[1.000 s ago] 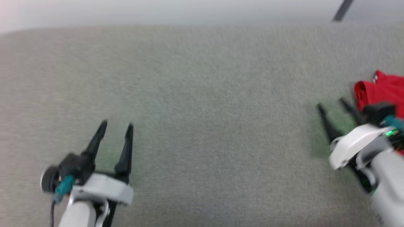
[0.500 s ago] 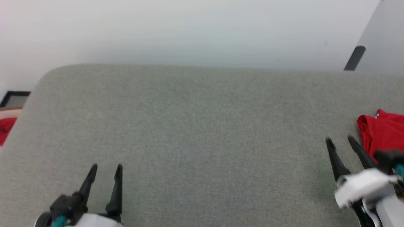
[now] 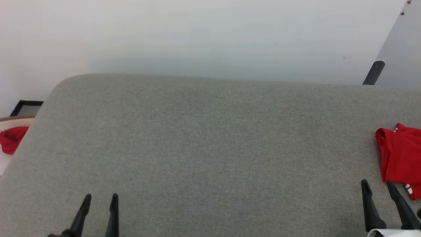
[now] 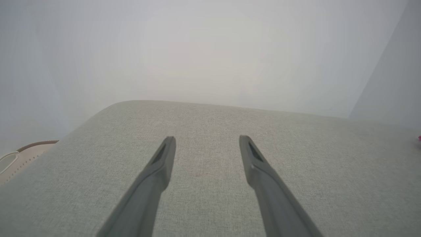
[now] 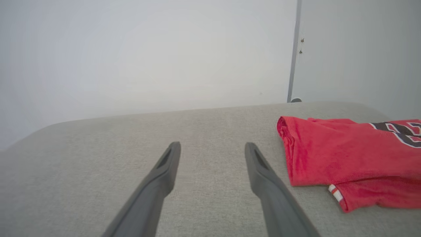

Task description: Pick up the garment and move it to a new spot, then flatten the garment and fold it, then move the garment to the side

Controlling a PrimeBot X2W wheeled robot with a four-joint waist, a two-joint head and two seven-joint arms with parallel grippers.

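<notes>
1 garment (image 3: 399, 154) is counted, plus 1 small red cloth lump (image 3: 11, 138). 2 grippers are seen: left gripper (image 3: 101, 196) & right gripper (image 3: 376, 181), 2 dark fingers ea., 4 total. 1 grey fabric-covered tabletop (image 3: 210, 148) and 1 dark post (image 3: 373, 72) are noted.

Garment (image 3: 399, 158) partly beyond right edge

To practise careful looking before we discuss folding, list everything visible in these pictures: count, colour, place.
cushioned surface: one, grey, across the middle
garment: one, red with striped trim, on the surface's right end
small cloth: one, red, on a pale object, far left
frame: one, black, far left, by the wall
wall: one, white, behind
left gripper: one, dark, open, lower left
right gripper: one, dark, open, lower right, beside the garment
</notes>
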